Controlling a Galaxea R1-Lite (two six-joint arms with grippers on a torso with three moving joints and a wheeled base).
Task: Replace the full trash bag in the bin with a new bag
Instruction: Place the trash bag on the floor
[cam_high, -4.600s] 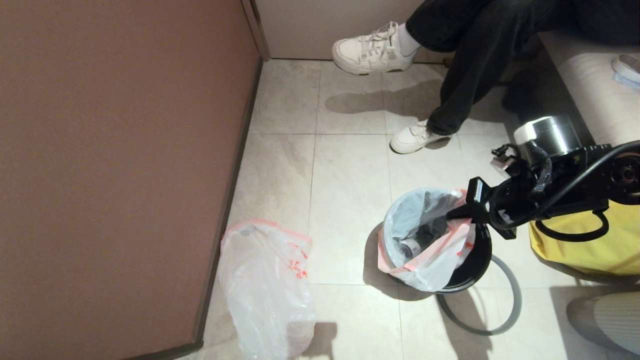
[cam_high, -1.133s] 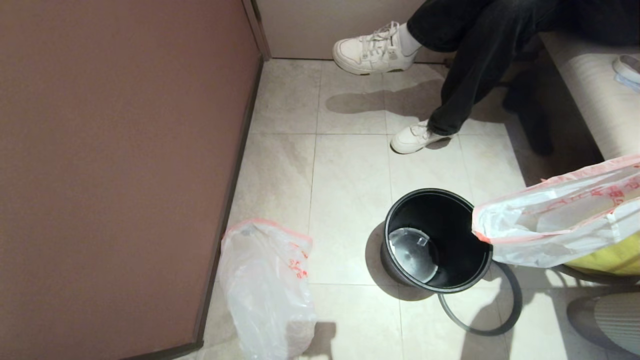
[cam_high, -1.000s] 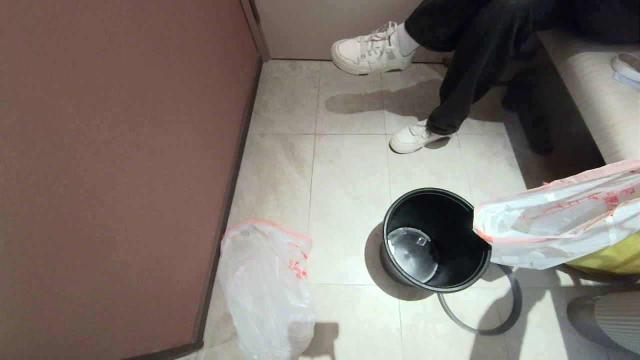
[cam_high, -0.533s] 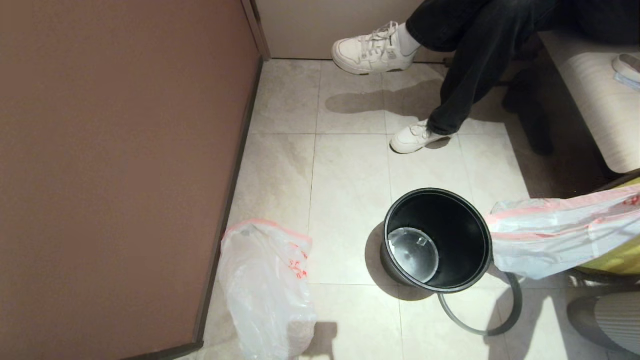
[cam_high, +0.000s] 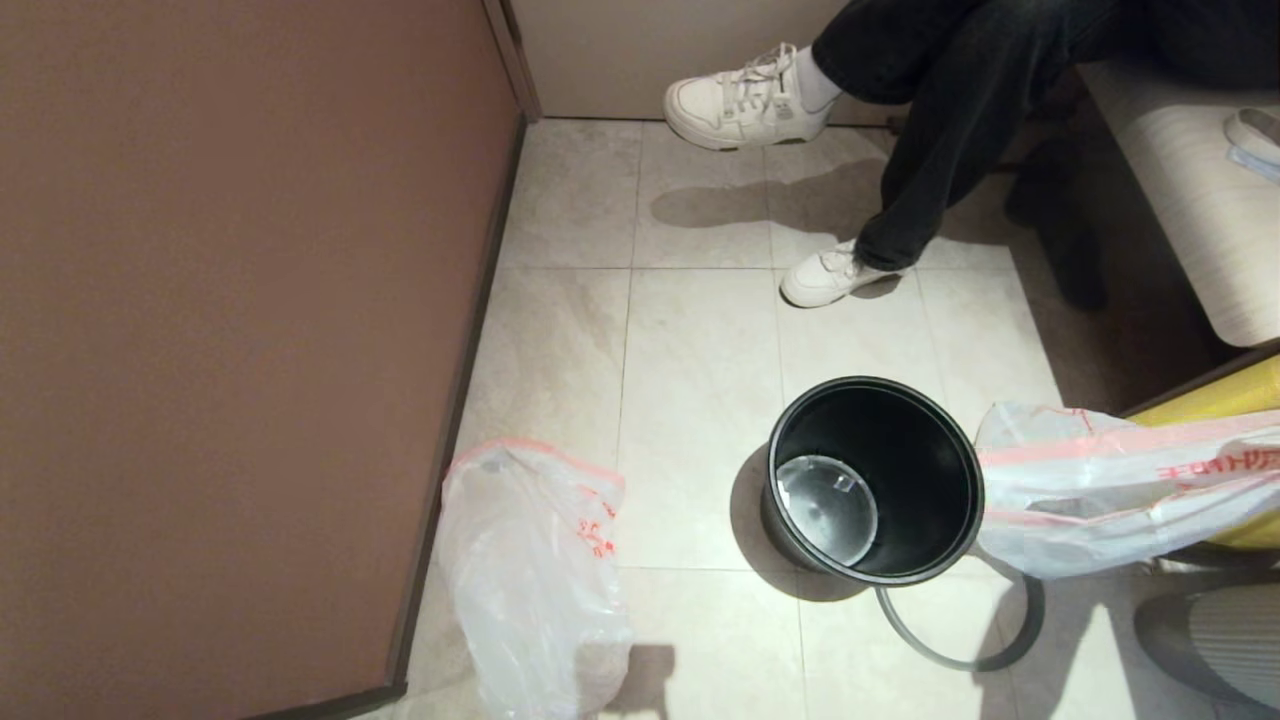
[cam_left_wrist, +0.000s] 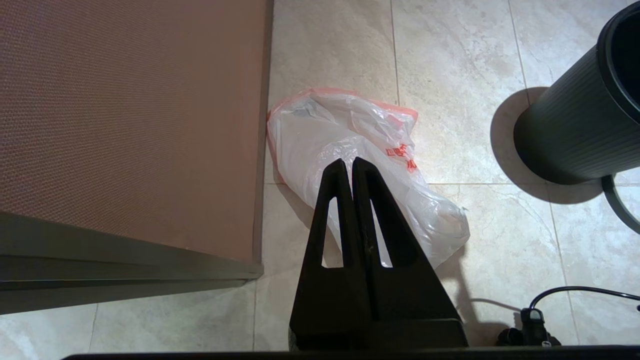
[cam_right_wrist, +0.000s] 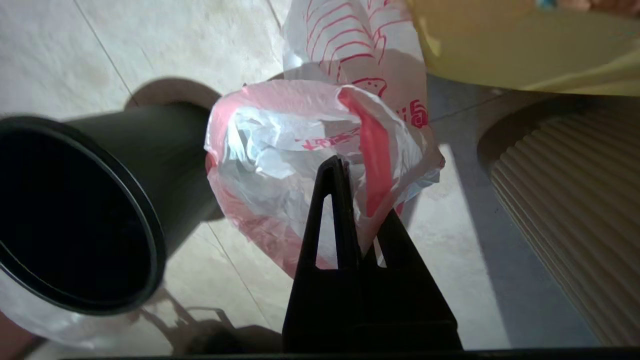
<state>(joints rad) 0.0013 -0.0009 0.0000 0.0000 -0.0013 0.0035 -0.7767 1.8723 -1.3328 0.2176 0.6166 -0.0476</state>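
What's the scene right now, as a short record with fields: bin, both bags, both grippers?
bin: upright on the floor, no bag inside
full trash bag: out of the bin, right of it, pinched by the right gripper
new bag: on the floor by the wall
left gripper: shut, empty, above the new bag
hoop: on the floor beside the bin

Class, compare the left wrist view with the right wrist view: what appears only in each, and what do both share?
Only the left wrist view shows the shut, empty left end effector above the new bag lying on the floor against the brown wall. Only the right wrist view shows the full bag pinched in the shut right end effector, beside a yellow bag and a ribbed grey object. Both show the new bag, the black bin, with no bag in it, and the tiled floor.
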